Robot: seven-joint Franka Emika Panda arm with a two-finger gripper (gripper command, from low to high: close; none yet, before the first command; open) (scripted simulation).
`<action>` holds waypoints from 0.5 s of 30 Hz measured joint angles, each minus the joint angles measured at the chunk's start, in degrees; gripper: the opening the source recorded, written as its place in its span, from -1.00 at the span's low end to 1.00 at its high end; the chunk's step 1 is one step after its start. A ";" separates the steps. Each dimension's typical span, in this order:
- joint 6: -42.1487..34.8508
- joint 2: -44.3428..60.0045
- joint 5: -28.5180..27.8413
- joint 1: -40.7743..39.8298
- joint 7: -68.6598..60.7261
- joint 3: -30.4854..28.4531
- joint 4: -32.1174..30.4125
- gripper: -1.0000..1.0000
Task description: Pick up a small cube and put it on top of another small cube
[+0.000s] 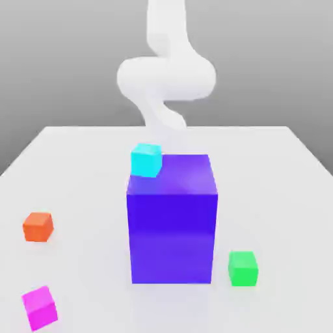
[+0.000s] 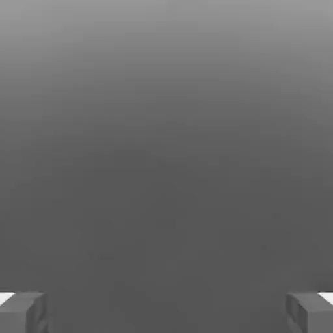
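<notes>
The small cube (image 1: 39,307), plain magenta-pink, lies on the white table (image 1: 78,169) at the front of the exterior view's left. Other small cubes lie around: an orange one (image 1: 38,226) further back on the left, a green one (image 1: 242,268) on the right, and a cyan one (image 1: 146,160) at the big block's upper far-left corner. The cyan cube rests on the block. In the hand view my gripper (image 2: 166,312) is open, its two grey fingertips (image 2: 23,312) wide apart with nothing between them, facing plain grey background.
A big blue-violet block (image 1: 172,218) stands in the middle of the table, much taller than the cubes. The white arm (image 1: 166,75) rises behind it at the back. Bare table surface stretches between the cubes on both sides.
</notes>
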 joint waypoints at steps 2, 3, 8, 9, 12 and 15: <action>1.08 4.34 1.43 1.89 -4.74 -3.23 -0.08 0.00; 1.60 6.42 2.19 2.74 -7.08 -4.76 -0.12 0.00; 4.15 16.69 6.82 6.23 -19.18 -11.85 -0.31 0.00; 4.64 18.79 8.02 6.50 -21.77 -12.89 -0.35 0.00; 6.04 25.09 11.51 7.62 -29.53 -16.24 -0.42 0.00; 7.40 31.46 15.02 8.07 -37.27 -18.88 -0.49 0.00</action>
